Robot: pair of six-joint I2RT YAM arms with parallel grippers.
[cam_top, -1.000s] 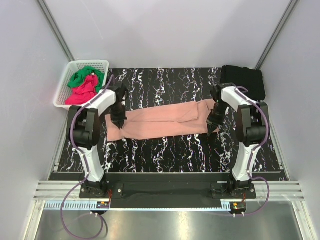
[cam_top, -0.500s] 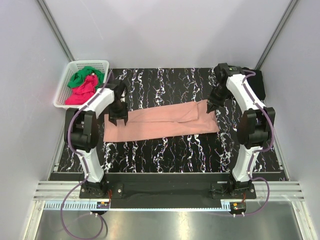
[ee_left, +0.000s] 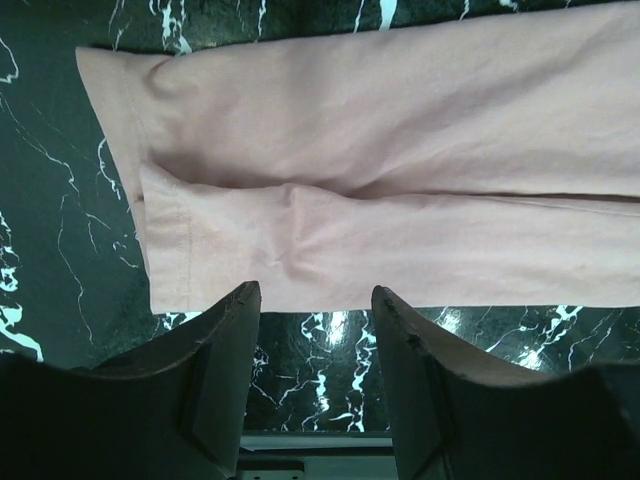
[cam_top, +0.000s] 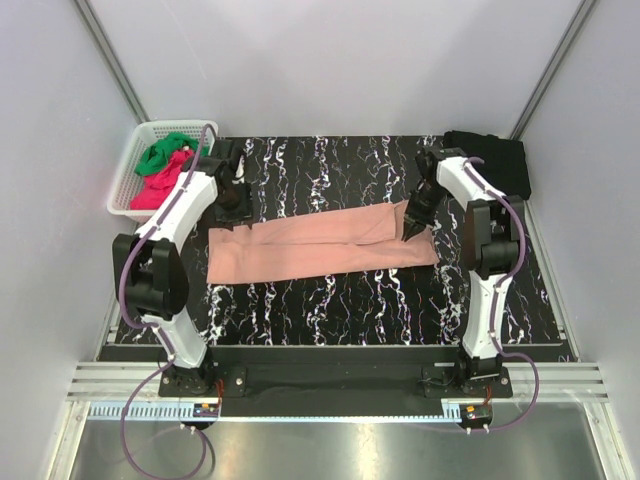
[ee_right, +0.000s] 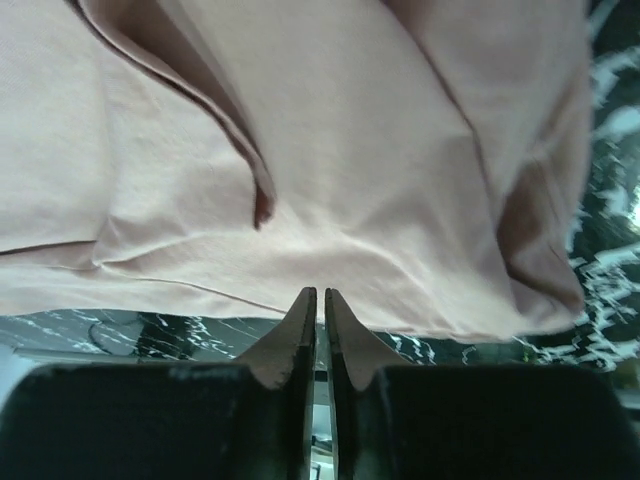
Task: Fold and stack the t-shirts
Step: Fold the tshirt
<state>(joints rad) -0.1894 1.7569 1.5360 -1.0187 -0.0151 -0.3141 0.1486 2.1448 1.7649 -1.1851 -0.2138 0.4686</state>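
The pink shirt (cam_top: pixel 320 245) lies flat across the middle of the table (cam_top: pixel 330 300) as a long band, its sides and sleeves turned in, so the lengthwise folds look done and the crosswise fold is the step in hand. The left gripper (ee_left: pixel 315 300) hovers over the band's left end with its fingers well apart and nothing between them. The right gripper (ee_right: pixel 320 293) sits at the right end, its fingers almost together with only a slit showing. The tips are right at the hem, and the wrist view shows that they nip no cloth. The next move probably calls for both grippers to take the corners of one end, lift it, and carry it over to meet the other without dragging the layers open. The table top is black stone-pattern with white veins and looks smooth. A folded black shirt (cam_top: pixel 490 160) sits at the far right corner, likely the stack. A white basket (cam_top: pixel 125 195) off the far left corner holds a green shirt (cam_top: pixel 160 155) and a red shirt (cam_top: pixel 160 185). Plain pale walls (cam_top: pixel 330 60) close in the space.
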